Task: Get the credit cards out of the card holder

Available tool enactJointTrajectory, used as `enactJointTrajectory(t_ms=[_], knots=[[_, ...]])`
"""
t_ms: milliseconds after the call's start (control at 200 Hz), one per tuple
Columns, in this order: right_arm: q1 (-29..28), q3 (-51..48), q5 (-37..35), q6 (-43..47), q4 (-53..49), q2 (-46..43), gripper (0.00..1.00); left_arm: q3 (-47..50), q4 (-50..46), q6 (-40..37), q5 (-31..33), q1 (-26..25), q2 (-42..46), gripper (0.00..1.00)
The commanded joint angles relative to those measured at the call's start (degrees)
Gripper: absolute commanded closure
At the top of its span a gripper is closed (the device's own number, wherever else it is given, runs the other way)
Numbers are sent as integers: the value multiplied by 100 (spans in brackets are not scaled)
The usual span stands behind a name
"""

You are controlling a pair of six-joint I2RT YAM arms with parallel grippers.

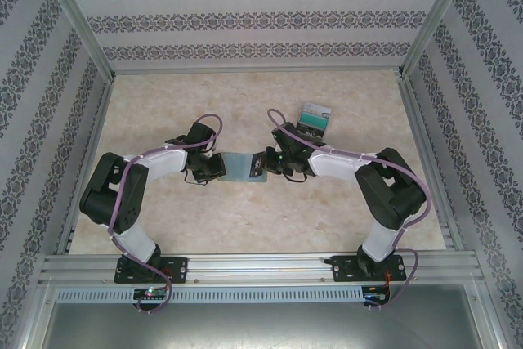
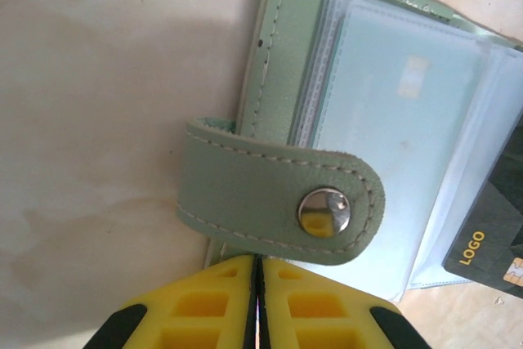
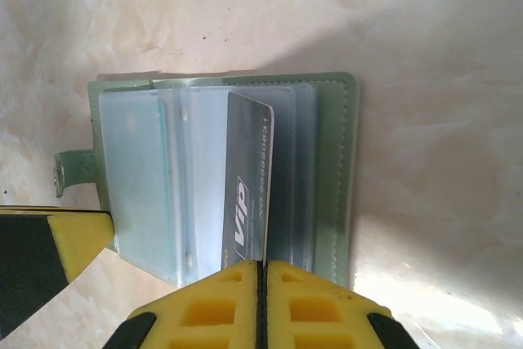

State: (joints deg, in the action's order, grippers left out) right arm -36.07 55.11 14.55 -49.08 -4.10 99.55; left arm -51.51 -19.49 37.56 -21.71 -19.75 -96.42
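A grey credit card (image 3: 249, 185) printed "VIP" stood on its long edge, partly out of a clear sleeve (image 3: 200, 177) of the open green card holder (image 3: 331, 161), and the right gripper (image 3: 261, 266) had its yellow fingers closed tight on the near end of that card. The same card (image 2: 489, 243), marked "LOGO", showed on the holder's far side in the left wrist view. Two more credit cards (image 1: 314, 121) lay loose on the table (image 1: 245, 226), behind the right arm and apart from the holder. The holder itself lay in the middle of the table between both grippers. Its strap (image 2: 261, 194) with a metal snap (image 2: 324, 211) folded across the cover. The left gripper (image 2: 255, 271) was closed, its fingertips meeting at the holder's near edge just below the strap; whether they pinched the cover could not be told.
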Motion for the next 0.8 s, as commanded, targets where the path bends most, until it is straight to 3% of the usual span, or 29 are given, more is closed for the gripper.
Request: enactJointTrajectory(t_ms=[0, 320, 480, 580, 794], knots=[[67, -110, -278, 220, -247, -330, 100, -36, -283, -75, 150, 41, 220, 91], [249, 29, -624, 797, -810, -1053, 100, -148, -534, -175, 413, 67, 728, 87], [329, 193, -832, 1516, -1194, -1499, 100, -215, -585, -246, 454, 120, 1039, 80], [346, 423, -1029, 2300, -1584, -1739, 100, -254, -591, -301, 517, 127, 1311, 65], [415, 748, -1094, 4653, -1950, -2167, 100, -285, -618, -524, 621, 124, 1988, 5]])
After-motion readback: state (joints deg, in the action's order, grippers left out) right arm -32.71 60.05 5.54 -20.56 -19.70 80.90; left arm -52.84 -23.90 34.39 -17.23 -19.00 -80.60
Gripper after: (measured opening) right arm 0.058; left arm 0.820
